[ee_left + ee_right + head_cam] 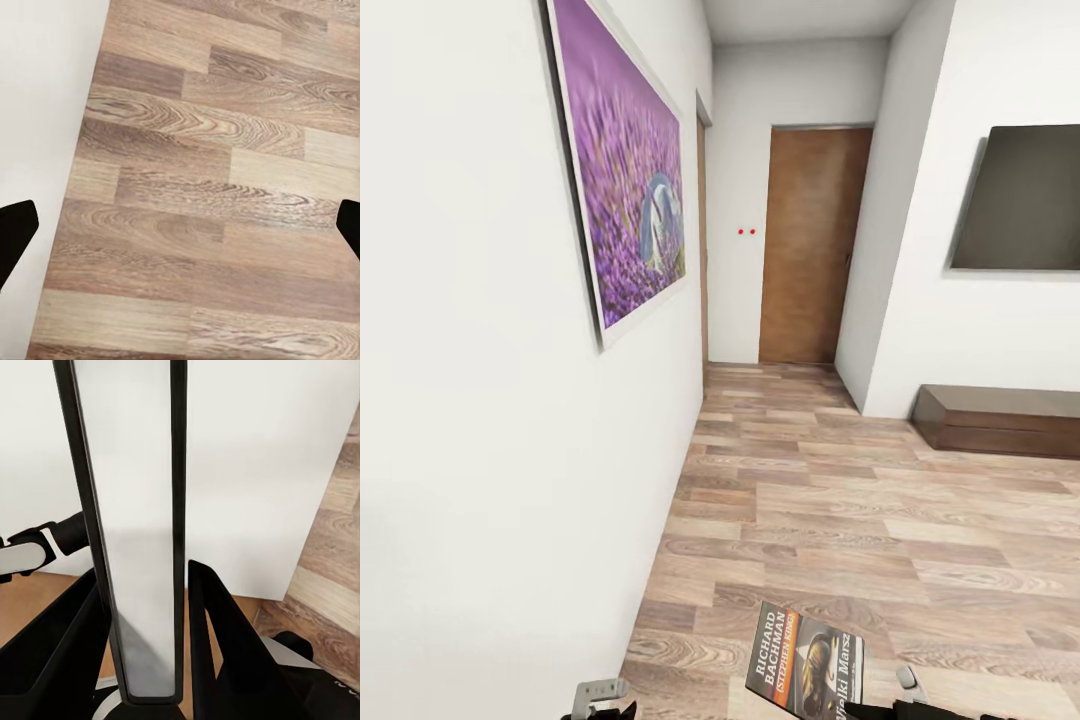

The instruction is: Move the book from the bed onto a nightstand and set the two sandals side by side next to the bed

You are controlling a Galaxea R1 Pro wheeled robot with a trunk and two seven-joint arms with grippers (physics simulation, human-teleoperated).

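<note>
At far left, a white wall point(480, 400) carries a purple flower picture point(625, 170); the left gripper point(180, 225) hangs over plank floor point(880, 540) with its fingertips point(16, 229) spread wide and nothing between them; released. Centre: a brown door point(812, 245) closes the corridor end. Lower centre-right, the book point(805, 668) is off the bed and carried; the right gripper point(146, 637) is clenched on its edge, one finger on either side. Right: a black wall screen point(1025, 200) above a long low dark bench point(1000, 420). Judgement: book picked up but not yet set on a nightstand; sandals not yet dealt with, as far as can be told.
</note>
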